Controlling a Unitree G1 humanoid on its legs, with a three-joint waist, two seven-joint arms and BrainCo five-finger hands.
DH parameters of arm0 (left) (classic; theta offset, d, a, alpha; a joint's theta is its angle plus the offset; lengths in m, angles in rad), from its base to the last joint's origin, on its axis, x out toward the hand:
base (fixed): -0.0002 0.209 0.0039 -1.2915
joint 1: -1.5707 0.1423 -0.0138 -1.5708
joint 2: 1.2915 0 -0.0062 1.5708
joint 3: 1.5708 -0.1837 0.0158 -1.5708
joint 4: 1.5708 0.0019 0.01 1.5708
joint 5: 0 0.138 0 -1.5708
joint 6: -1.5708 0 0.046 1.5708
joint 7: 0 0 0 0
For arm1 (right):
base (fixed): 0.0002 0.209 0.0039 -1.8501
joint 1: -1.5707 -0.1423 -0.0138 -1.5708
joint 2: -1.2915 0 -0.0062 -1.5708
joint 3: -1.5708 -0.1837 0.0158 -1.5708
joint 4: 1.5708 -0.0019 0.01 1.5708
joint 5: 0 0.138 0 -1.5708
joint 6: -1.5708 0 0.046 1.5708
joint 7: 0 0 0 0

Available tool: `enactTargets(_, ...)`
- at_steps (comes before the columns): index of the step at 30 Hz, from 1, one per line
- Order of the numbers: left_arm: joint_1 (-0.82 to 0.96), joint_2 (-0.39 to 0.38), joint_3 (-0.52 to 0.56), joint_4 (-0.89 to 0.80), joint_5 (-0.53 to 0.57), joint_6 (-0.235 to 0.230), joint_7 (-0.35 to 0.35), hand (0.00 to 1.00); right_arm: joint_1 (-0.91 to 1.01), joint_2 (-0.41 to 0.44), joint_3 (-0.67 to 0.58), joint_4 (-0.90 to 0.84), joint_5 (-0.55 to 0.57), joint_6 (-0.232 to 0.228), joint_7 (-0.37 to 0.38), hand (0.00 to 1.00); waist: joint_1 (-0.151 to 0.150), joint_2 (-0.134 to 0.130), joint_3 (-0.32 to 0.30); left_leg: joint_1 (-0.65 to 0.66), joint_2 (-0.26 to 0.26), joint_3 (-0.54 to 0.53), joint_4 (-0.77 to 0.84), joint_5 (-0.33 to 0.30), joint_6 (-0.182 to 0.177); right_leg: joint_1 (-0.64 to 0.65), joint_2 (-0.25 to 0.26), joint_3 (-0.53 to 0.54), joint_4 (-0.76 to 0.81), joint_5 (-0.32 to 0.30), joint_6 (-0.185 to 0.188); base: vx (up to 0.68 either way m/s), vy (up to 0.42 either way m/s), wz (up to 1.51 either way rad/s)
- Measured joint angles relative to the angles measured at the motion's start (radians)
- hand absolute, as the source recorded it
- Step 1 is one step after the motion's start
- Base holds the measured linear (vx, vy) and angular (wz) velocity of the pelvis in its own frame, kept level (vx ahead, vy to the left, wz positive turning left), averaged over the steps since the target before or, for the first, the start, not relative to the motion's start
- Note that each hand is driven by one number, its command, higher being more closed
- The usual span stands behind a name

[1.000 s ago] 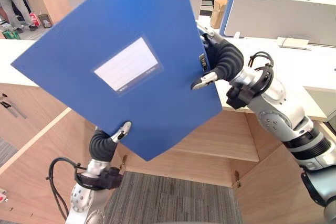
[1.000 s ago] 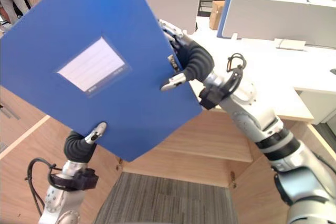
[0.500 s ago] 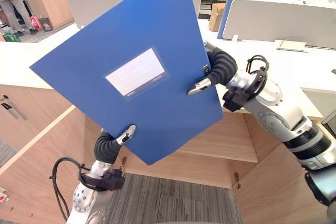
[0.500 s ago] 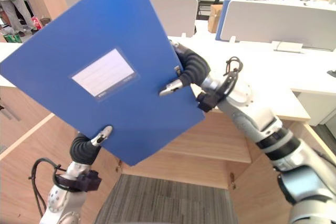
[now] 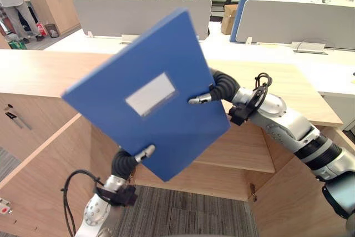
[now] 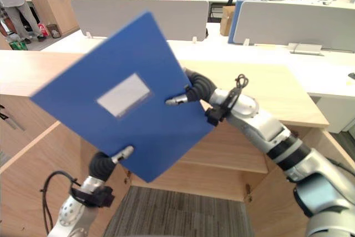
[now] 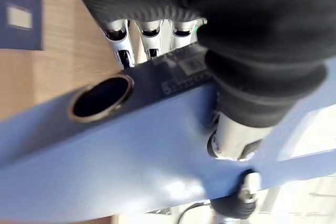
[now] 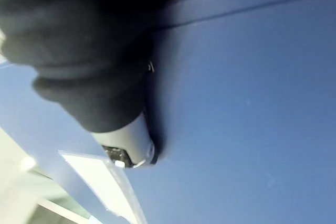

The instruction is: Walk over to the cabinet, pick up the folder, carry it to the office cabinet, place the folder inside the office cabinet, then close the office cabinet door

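The flat blue plastic folder (image 5: 161, 120) with a white label is now lower and farther out than a second ago, tilted before the light wooden office cabinet (image 5: 277, 81). The left hand (image 5: 145, 151) pinches its lower edge and the right hand (image 5: 217, 88) its right edge, thumbs on the front. Open cabinet space lies beneath, with the wooden door (image 5: 39, 159) standing open at the left.

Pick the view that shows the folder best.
Left eye view: the whole folder front, label included, pinched by the left robot hand at its lower edge and the right robot hand at its side. Right eye view shows the same. Left wrist view shows its spine and ring hole; right wrist view, a patch of cover.
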Motion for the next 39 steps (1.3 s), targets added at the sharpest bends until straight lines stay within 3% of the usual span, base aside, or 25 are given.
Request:
enactTargets(2,-0.025,0.016,-0.065,0.155,-0.002,0.048,-0.056,0.0,0.011,0.047,0.035,-0.03,-0.185,0.0,0.017,1.0,-0.009,0.001,-0.001,0.0,0.003,0.005,0.0,0.001,-0.002,-0.004,0.005,0.004,0.0,0.003,-0.004,-0.02,-0.004,-0.07)
enactTargets(5,-0.07,-0.009,-0.107,0.333,-0.039,0.08,-0.119,0.0,0.058,0.131,0.038,-0.031,-0.326,0.0,0.023,1.0,-0.009,0.0,-0.001,-0.002,0.012,0.015,0.0,0.001,-0.002,-0.008,0.01,0.012,-0.003,0.006,-0.009,-0.05,-0.009,-0.13)
enactTargets(6,-0.088,-0.041,-0.115,0.467,-0.059,0.097,-0.14,0.0,0.085,0.2,0.039,-0.03,-0.387,0.0,0.023,1.0,-0.008,0.0,-0.001,-0.003,0.018,0.032,0.0,0.001,-0.003,-0.023,0.017,0.029,-0.002,0.01,-0.014,-0.05,-0.004,-0.26)
enactTargets(12,-0.117,-0.158,-0.074,0.833,-0.033,0.145,-0.141,0.0,0.141,0.35,0.026,-0.025,-0.567,-0.035,0.008,1.0,-0.018,-0.008,0.006,-0.005,0.027,0.04,0.0,0.001,-0.004,-0.03,0.026,0.035,-0.003,0.012,-0.017,-0.01,-0.013,-0.08)
enactTargets(15,-0.123,-0.22,0.045,0.996,0.014,0.15,-0.099,0.0,0.18,0.379,0.022,-0.005,-0.718,-0.071,-0.017,1.0,-0.017,-0.018,0.013,-0.003,0.031,0.042,0.0,0.001,-0.005,-0.029,0.03,0.041,-0.003,0.011,-0.017,-0.01,-0.002,-0.01)
enactTargets(20,-0.163,-0.253,0.266,1.171,0.206,0.143,0.048,0.0,0.266,0.379,0.081,0.159,-0.974,-0.136,-0.039,1.0,-0.018,-0.027,0.032,-0.001,0.033,0.041,0.0,0.002,-0.01,-0.029,0.033,0.045,-0.001,0.013,-0.02,-0.01,0.001,0.0)
enactTargets(21,-0.172,-0.254,0.284,1.184,0.251,0.143,0.064,0.0,0.269,0.379,0.092,0.19,-1.0,-0.136,-0.038,1.0,-0.018,-0.028,0.037,-0.001,0.033,0.041,0.0,0.003,-0.011,-0.029,0.033,0.045,-0.001,0.014,-0.021,-0.04,0.006,0.0)
enactTargets(23,-0.191,-0.253,0.36,1.226,0.44,0.151,0.121,0.0,0.295,0.382,0.115,0.286,-1.052,-0.133,-0.029,1.0,-0.018,-0.028,0.059,-0.003,0.035,0.04,0.0,0.005,-0.014,-0.032,0.034,0.045,0.001,0.015,-0.021,-0.04,0.006,-0.01)
enactTargets(26,-0.189,-0.257,0.423,1.258,0.558,0.169,0.147,0.0,0.315,0.405,0.115,0.38,-1.062,-0.131,-0.024,1.0,-0.021,-0.025,0.076,-0.003,0.036,0.05,0.0,0.002,-0.018,-0.036,0.035,0.054,0.002,0.015,-0.022,-0.01,0.011,-0.09)
enactTargets(29,-0.186,-0.261,0.503,1.291,0.645,0.192,0.164,0.0,0.314,0.464,0.088,0.582,-1.164,-0.124,-0.045,1.0,-0.019,-0.024,0.104,-0.009,0.038,0.065,0.0,-0.002,-0.023,-0.052,0.039,0.068,0.005,0.015,-0.022,0.0,0.009,-0.16)
enactTargets(30,-0.185,-0.265,0.539,1.291,0.669,0.2,0.166,0.0,0.308,0.503,0.031,0.693,-1.199,-0.113,-0.049,1.0,-0.004,-0.022,0.114,-0.025,0.045,0.087,0.003,-0.003,-0.025,-0.08,0.043,0.085,0.011,0.019,-0.025,-0.01,0.006,-0.33)
enactTargets(32,-0.186,-0.269,0.565,1.292,0.671,0.202,0.165,0.0,0.291,0.544,-0.035,0.799,-1.203,-0.084,-0.071,1.0,0.008,-0.019,0.127,-0.042,0.047,0.103,0.006,-0.003,-0.026,-0.105,0.046,0.1,0.014,0.024,-0.027,-0.02,0.009,-0.38)
enactTargets(34,-0.19,-0.28,0.607,1.291,0.662,0.21,0.165,0.0,0.254,0.611,-0.189,0.954,-1.156,-0.022,-0.111,1.0,0.017,-0.007,0.148,-0.069,0.048,0.126,0.008,-0.003,-0.026,-0.139,0.05,0.119,0.019,0.033,-0.028,-0.01,0.013,-0.34)
enactTargets(36,-0.196,-0.289,0.636,1.29,0.654,0.214,0.166,0.0,0.247,0.636,-0.327,1.022,-1.053,0.017,-0.141,1.0,0.017,0.002,0.173,-0.072,0.048,0.132,0.009,-0.005,-0.027,-0.144,0.05,0.122,0.022,0.033,-0.027,0.02,0.005,-0.09)
enactTargets(39,-0.199,-0.304,0.699,1.289,0.609,0.222,0.168,0.0,0.246,0.659,-0.534,1.09,-0.759,0.055,-0.199,1.0,0.019,0.005,0.203,-0.077,0.05,0.129,0.024,-0.016,-0.03,-0.142,0.049,0.113,0.024,0.03,-0.027,0.0,0.0,0.03)
